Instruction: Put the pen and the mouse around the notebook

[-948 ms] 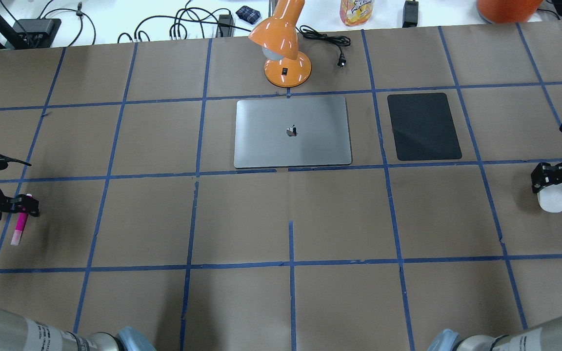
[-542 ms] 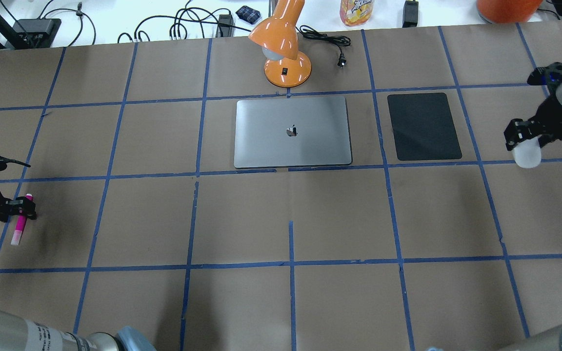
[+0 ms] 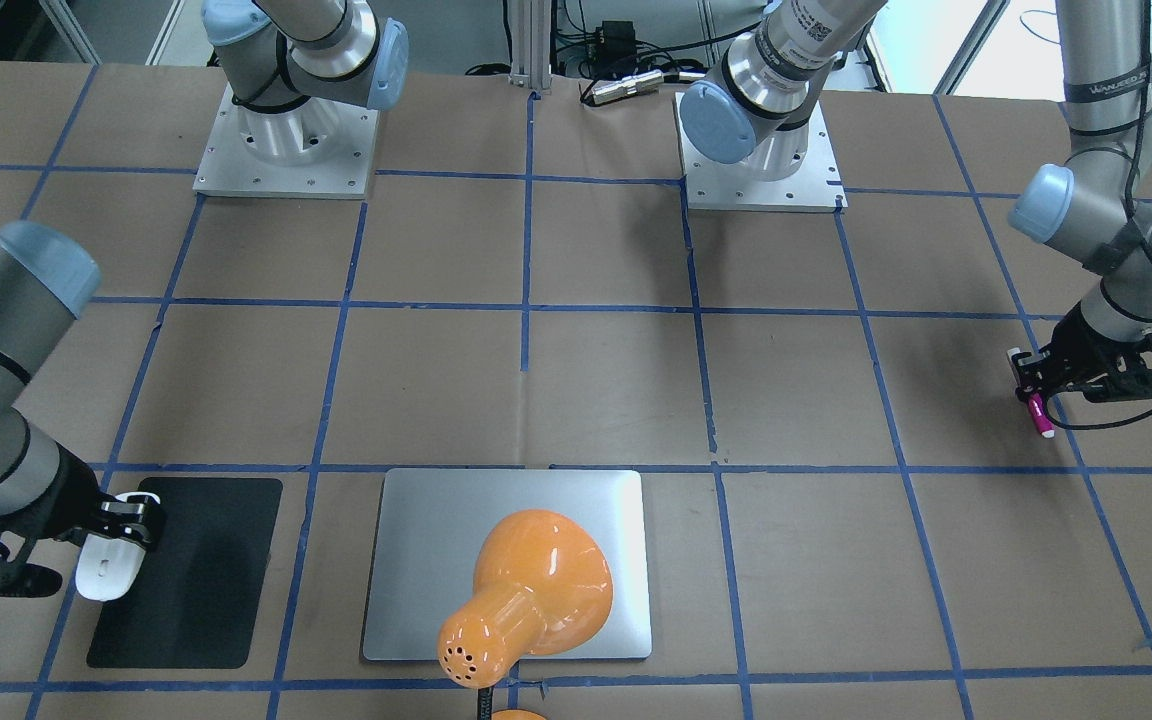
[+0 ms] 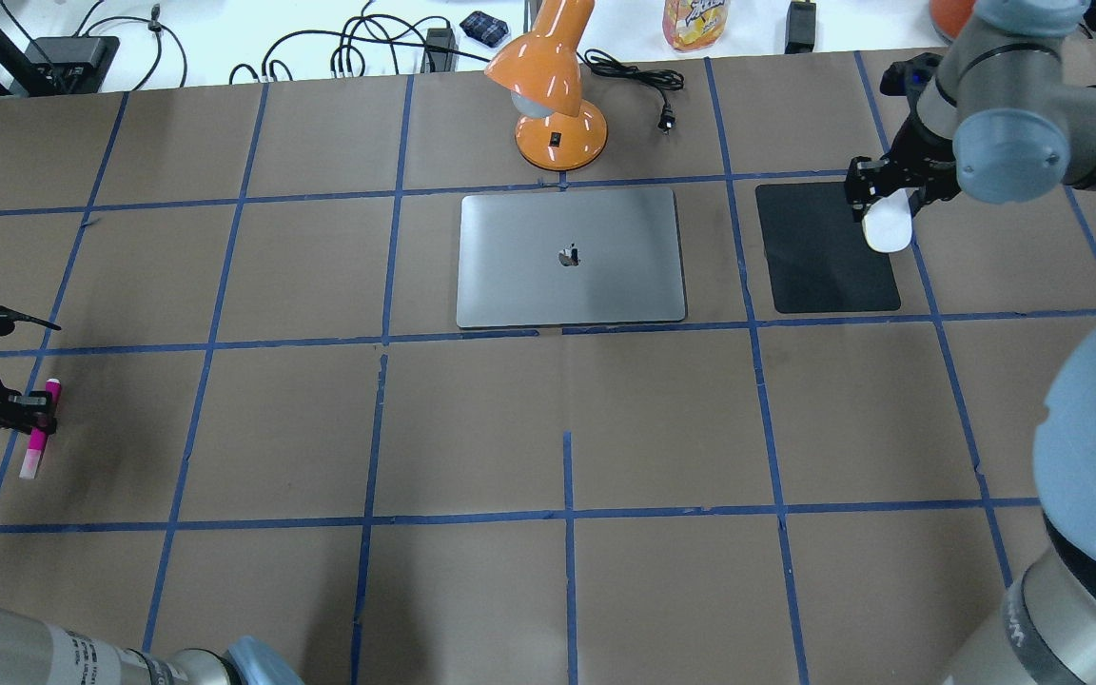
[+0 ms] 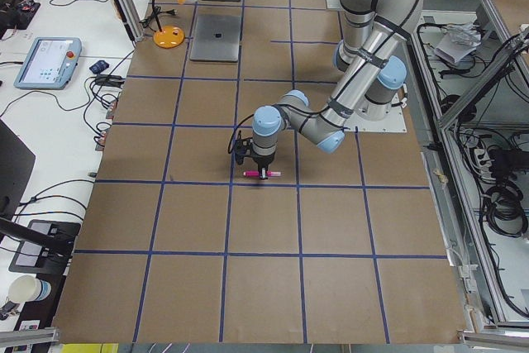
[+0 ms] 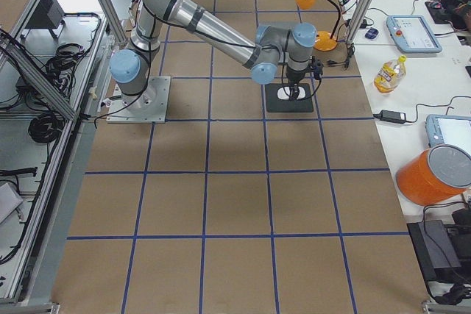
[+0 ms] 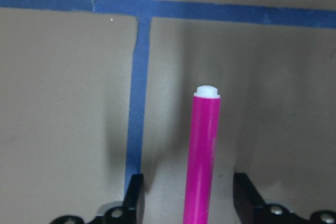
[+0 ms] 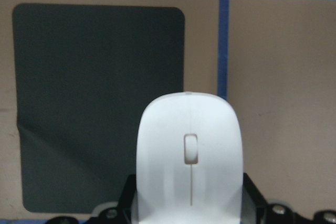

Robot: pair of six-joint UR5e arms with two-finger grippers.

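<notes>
The right jaws are gripping the mouse (image 4: 888, 225) by its sides, closed tight against the white shell, as the right wrist view (image 8: 189, 156) is showing. The mouse is hanging over the right edge of the black mat (image 4: 819, 249). It is looking slightly raised, though its height above the mat is hard to judge. The notebook (image 4: 570, 257) is lying flat at the far middle of the desk (image 4: 472, 428), just in front of the orange lamp (image 4: 553, 95). The mat is sitting to the right of it, so the mouse is still hovering some way off the notebook's right side.

At the left edge of the desk the left jaws are standing open over the pen (image 4: 37, 440). The left wrist view is showing the pink barrel (image 7: 202, 150) running between the two fingers with a clear gap on each side, so nothing is being gripped there yet. The pen is lying on the paper with its long axis running near to far, in line with the slot of the jaws. It is looking ready for a straight closing pinch. The left arm is much the nearer one to it. From there the notebook is lying well off to the right and farther back.
</notes>
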